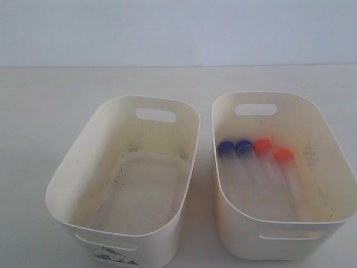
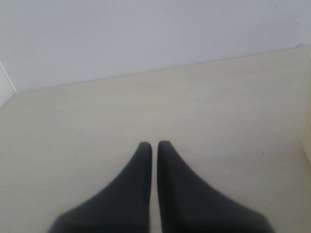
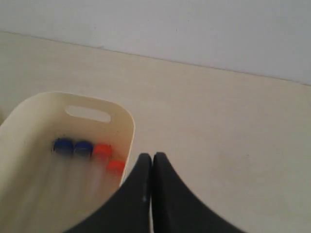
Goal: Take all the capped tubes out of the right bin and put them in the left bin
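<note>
Left end effector (image 2: 154,145): fingers drawn nearly together, nothing between them, over open bench (image 2: 218,107).
Right end effector (image 3: 152,156): fingers pressed together, empty, just outside the right bin's (image 3: 127,127) rounded corner.
Capped tubes (image 1: 262,167): four, side by side on the right bin floor; two blue caps (image 1: 226,148), two orange-red caps (image 1: 263,146).
Bins: two; the left bin (image 1: 167,102) stands beside the right bin, a narrow strip of bench between them.

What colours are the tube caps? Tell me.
Two blue caps, two orange-red caps; the exterior view shows them best.
</note>
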